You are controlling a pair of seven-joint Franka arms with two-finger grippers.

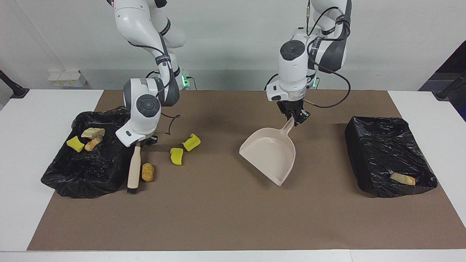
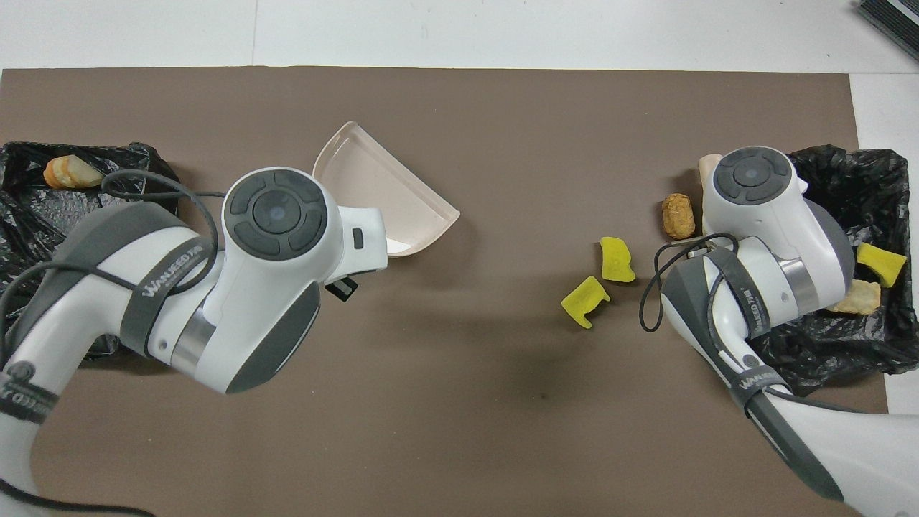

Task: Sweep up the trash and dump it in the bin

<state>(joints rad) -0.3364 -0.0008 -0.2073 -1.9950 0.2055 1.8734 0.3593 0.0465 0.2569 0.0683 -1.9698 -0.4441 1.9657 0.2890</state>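
Gripping the brush (image 1: 133, 170) by its handle, the right claw (image 1: 140, 144) stands it bristles-down on the tabletop (image 1: 225, 218), beside a brown trash lump (image 1: 147, 172) and the bin (image 1: 87, 160) at the right arm's end. Two yellow sponge chunks (image 1: 184, 149) lie near on the mat, with more scraps inside both bins. The left claw (image 1: 295, 119) clamps the dustpan (image 1: 271, 154) by its handle, holding it tilted in the air.
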